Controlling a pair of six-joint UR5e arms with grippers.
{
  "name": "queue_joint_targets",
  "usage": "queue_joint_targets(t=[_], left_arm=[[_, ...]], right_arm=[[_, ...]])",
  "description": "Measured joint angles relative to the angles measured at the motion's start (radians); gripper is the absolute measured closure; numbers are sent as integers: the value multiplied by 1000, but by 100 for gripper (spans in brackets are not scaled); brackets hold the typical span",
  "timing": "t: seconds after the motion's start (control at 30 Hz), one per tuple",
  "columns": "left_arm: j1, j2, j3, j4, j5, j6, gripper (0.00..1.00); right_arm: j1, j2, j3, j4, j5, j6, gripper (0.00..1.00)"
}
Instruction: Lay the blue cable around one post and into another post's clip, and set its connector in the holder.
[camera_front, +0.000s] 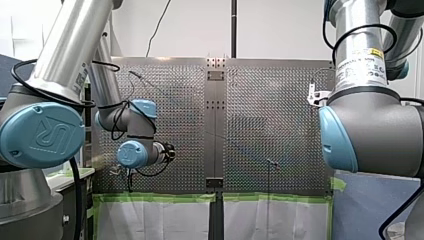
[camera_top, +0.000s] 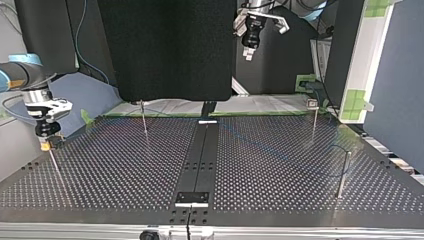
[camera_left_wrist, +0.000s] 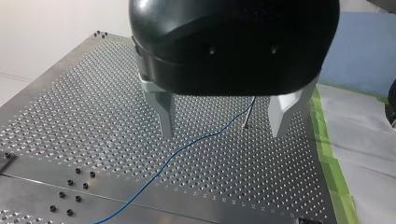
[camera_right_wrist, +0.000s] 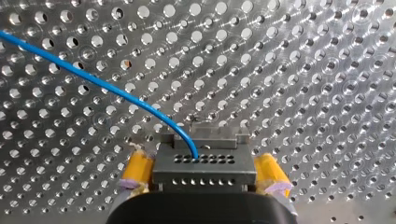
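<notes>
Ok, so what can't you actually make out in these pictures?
Right wrist view: the connector, gripped by my right end effector, hides whatever is under it.
Left wrist view: my left end effector covers the post's top.
Top view: the blue cable is too thin to trace.

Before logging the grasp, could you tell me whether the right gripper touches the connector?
Touching: the right wrist view shows the right gripper clamping the connector between its yellow pads.

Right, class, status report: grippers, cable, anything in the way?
Left gripper jaws open, above the table. Right gripper jaws shut on connector, blue cable attached. No obstruction seen.
</notes>
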Motion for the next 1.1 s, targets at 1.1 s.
queue_joint_targets(t=[1.1], left_arm=[[0, 0, 0, 0, -1, -1, 1]], right_arm=[[1, 0, 0, 6, 99, 5, 2]])
